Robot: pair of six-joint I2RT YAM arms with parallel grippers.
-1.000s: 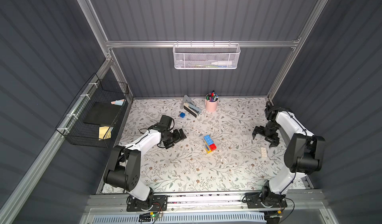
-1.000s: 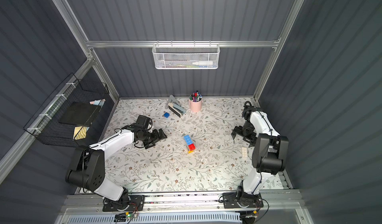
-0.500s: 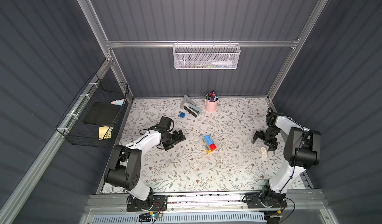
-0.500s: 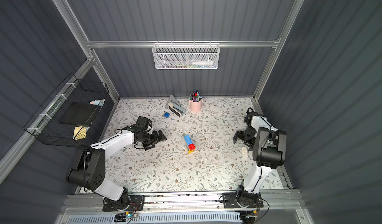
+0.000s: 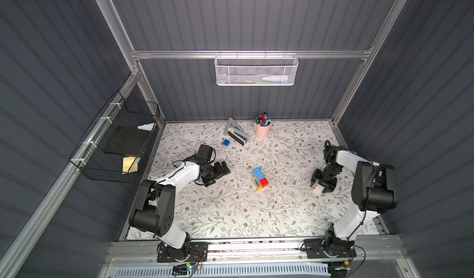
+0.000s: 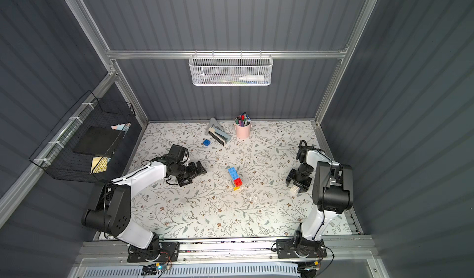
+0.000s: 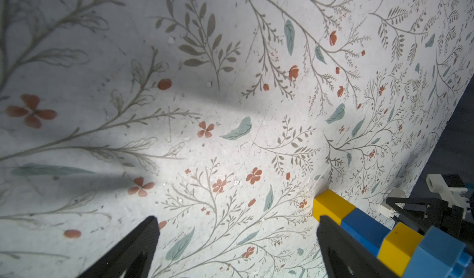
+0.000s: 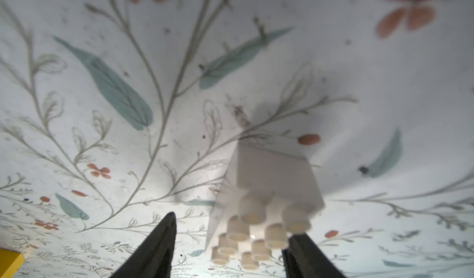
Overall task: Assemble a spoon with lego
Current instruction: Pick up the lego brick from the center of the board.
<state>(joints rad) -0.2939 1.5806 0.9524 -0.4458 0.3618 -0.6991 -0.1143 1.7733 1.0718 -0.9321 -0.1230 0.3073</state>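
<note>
The spoon [image 5: 259, 179] [image 6: 235, 178] lies mid-mat, a joined row of yellow and blue bricks with a light blue and a red brick on top. In the left wrist view the spoon [image 7: 359, 220] runs past one finger. My left gripper [image 5: 219, 178] [image 7: 237, 220] hovers open to its left, holding nothing. My right gripper [image 5: 320, 188] [image 8: 230, 228] stands low over a loose white lego brick [image 5: 318, 189] [image 8: 269, 182]. Its jaws straddle the brick: one finger touches a side and a gap shows at the other. A dark blue brick [image 5: 226, 142] lies alone farther back.
A pink pen cup [image 5: 262, 130] and a grey stapler [image 5: 237, 134] stand at the back of the floral mat. A black wire basket [image 5: 115, 148] hangs on the left wall, and a white mesh basket [image 5: 256, 70] on the back wall.
My right arm has swung toward the front and come down over the white brick, and its jaws have narrowed around it. The left arm has barely moved.
</note>
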